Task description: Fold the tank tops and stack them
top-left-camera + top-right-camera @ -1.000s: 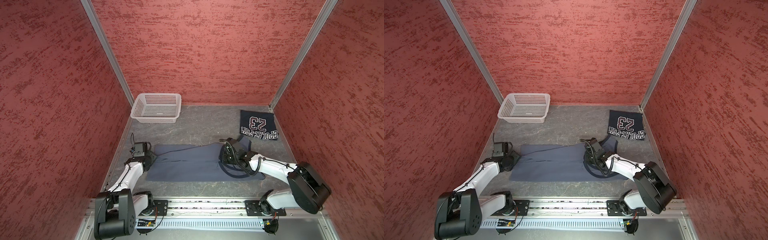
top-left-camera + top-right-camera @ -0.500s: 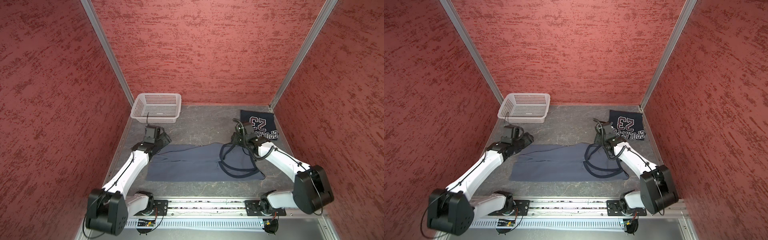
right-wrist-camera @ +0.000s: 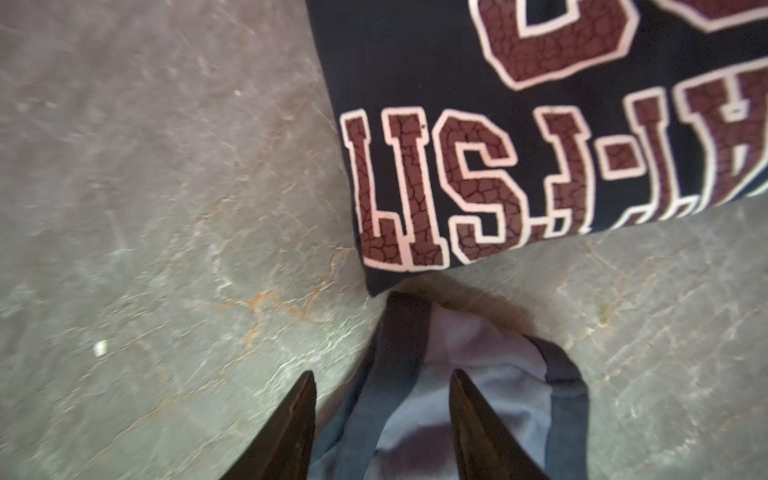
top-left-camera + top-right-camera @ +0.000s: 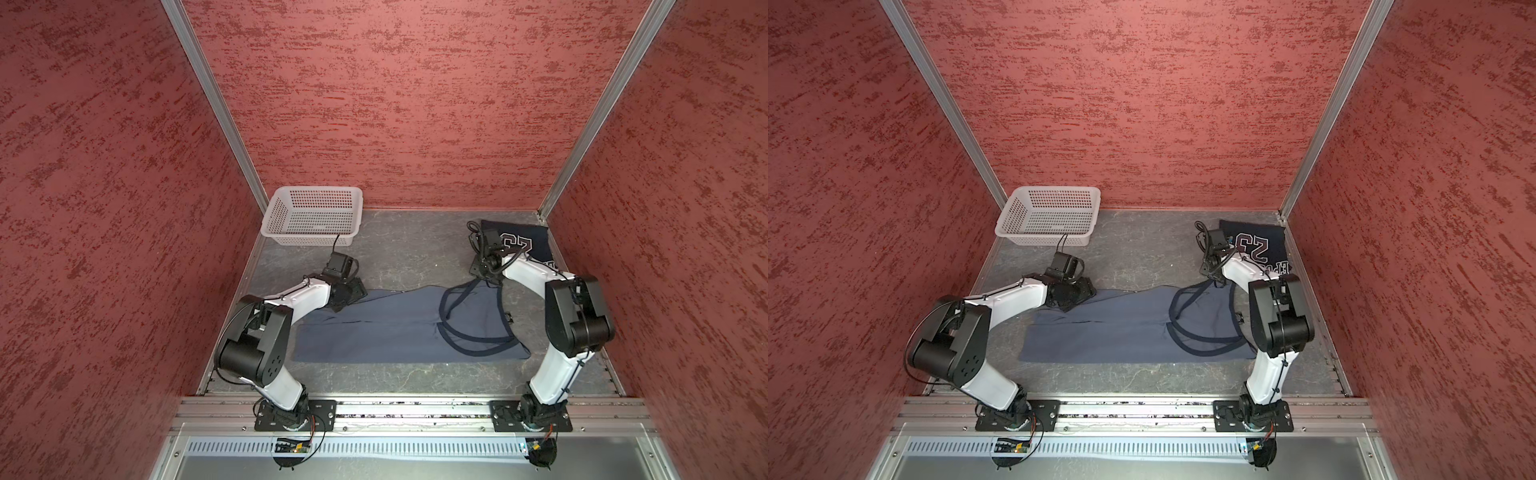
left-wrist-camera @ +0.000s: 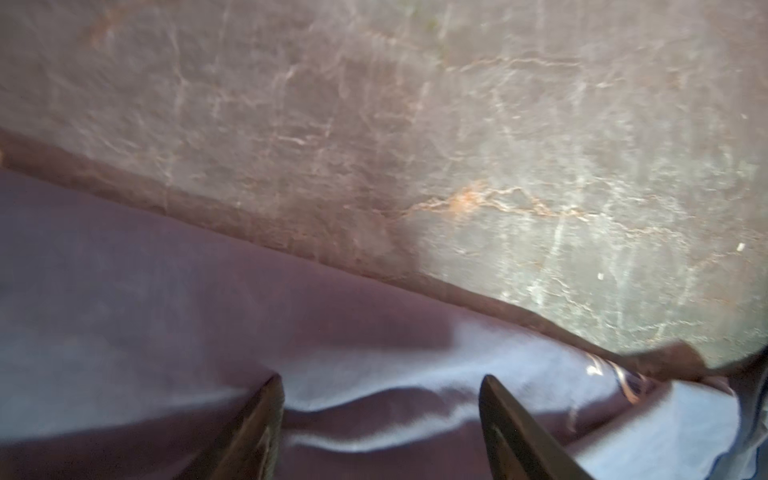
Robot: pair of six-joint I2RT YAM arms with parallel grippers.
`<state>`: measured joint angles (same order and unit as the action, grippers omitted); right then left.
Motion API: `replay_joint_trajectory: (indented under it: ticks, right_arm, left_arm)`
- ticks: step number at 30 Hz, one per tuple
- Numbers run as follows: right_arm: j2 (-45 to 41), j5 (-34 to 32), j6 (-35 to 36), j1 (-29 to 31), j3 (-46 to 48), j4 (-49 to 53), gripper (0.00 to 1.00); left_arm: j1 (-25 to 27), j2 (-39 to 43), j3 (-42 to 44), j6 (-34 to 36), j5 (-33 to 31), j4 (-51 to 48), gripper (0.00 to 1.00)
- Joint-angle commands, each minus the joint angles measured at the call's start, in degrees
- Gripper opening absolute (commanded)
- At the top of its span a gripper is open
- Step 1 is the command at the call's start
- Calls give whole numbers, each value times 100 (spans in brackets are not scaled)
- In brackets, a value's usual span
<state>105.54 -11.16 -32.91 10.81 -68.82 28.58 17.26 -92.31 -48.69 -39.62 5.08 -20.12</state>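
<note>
Now the grey-blue top [image 4: 386, 328] lies spread across the table [image 4: 407, 253]; the navy top [image 4: 1262, 245] sits folded at the far right corner. Both grippers' fingers stand apart over the grey-blue top (left [image 5: 380, 419], right [image 3: 382, 415]), gripping nothing.

White perforated basket [image 4: 311, 216] far-left corner of grey marbled tabletop [image 4: 407, 253]; red textured walls [image 4: 395, 104].

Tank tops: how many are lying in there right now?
2. A dark navy top with a "23" print lies folded in the far right corner. A grey-blue top lies spread across the middle of the table, between the two arms. None seems hidden.
</note>
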Motion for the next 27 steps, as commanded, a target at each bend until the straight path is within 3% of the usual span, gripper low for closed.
replay_joint_trajectory:
  ticks: [1, 5, 7, 15, 27]
  right_arm:
    - [173, -342, 21, -17, -281, 155, 48]
    - [508, -438, 26, -27, -470, 252, 40]
    - [534, -459, 21, -33, -454, 237, 28]
    - [-517, -353, 82, -20, 143, -151, 3]
    - [-3084, 115, -563, -159, 2599, -958, 1]
  left_arm:
    - [-159, -76, 218, -196, 58, 268, 75]
    - [-355, -85, 477, -371, 53, 435, 75]
    - [-422, -81, 556, -402, 29, 459, 76]
    - [-618, -94, 686, -509, -176, 404, 76]
    - [-899, 205, 974, -736, -262, 531, 77]
